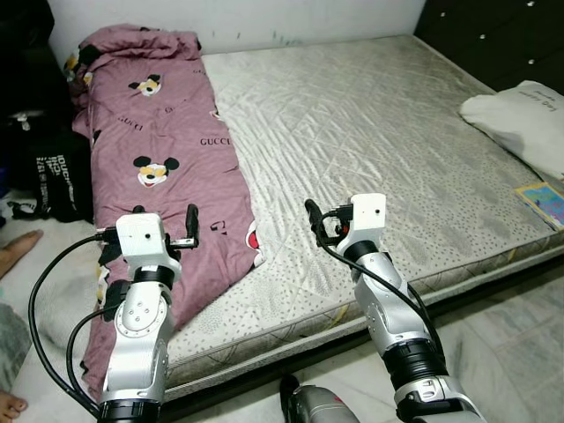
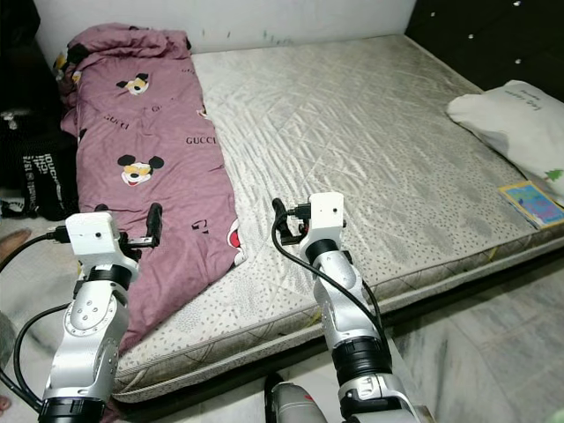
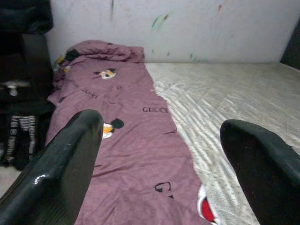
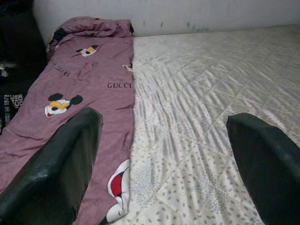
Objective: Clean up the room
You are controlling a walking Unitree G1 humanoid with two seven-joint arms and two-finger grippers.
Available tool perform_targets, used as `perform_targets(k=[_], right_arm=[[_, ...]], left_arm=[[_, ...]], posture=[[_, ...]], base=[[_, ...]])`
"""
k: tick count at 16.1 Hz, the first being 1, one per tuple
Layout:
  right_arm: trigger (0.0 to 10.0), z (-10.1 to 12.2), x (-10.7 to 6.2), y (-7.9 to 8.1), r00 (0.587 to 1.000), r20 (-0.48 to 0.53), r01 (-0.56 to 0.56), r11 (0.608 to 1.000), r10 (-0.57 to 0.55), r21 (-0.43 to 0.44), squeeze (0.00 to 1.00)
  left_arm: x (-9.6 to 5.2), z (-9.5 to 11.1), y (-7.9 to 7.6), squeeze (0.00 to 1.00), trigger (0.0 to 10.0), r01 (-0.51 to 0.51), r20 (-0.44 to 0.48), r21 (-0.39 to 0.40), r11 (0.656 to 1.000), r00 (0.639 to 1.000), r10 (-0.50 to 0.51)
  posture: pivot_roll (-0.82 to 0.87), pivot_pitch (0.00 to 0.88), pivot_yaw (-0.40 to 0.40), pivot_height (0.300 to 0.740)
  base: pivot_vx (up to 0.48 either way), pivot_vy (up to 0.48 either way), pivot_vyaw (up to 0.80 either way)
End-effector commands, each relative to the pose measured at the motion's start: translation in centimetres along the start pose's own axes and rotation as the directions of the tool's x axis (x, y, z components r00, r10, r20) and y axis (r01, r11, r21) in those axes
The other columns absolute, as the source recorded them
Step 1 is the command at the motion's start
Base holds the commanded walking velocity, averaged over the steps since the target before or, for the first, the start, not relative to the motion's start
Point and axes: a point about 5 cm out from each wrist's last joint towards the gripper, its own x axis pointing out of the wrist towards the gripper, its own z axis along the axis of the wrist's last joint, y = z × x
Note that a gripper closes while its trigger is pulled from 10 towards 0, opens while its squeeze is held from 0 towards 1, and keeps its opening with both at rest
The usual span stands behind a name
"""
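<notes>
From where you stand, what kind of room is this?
Most likely a bedroom: a wide bare mattress lies on a low bed base, a mauve cartoon-print blanket runs along its left side, and a white pillow sits at its right edge.

Your head cameras look down from the mattress's side edge, across it toward the wall. Each wrist camera sits low, facing that wall; both share the mauve blanket.
</notes>
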Motion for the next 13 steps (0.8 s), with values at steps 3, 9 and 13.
perform_targets(k=[3, 9, 13], right_arm=[[10.0, 0.17, -0.01, -0.21, 1.000, 0.001, -0.002, 1.000, 0.002, 0.000, 0.00], [10.0, 0.08, -0.03, -0.10, 1.000, -0.001, -0.010, 1.000, 0.010, 0.005, 0.00], [10.0, 0.14, 0.08, -0.11, 1.000, -0.003, -0.015, 1.000, 0.015, 0.001, 0.00]], left_arm=[[0.00, -0.24, -0.02, 0.00, 10.0, -0.007, -0.011, 0.005, 1.000, 1.000, 0.007], [-0.03, -0.28, 0.06, 0.00, 10.0, -0.015, -0.015, 0.000, 1.000, 1.000, 0.015], [0.09, -0.26, 0.04, 0.00, 10.0, -0.022, -0.017, -0.001, 1.000, 1.000, 0.022]], posture=[[-0.02, 0.085, -0.019, 0.735], [-0.02, 0.086, -0.020, 0.660], [-0.03, 0.089, -0.022, 0.660]], base=[[0.000, 0.000, 0.00], [0.000, 0.000, 0.00], [0.000, 0.000, 0.00]])
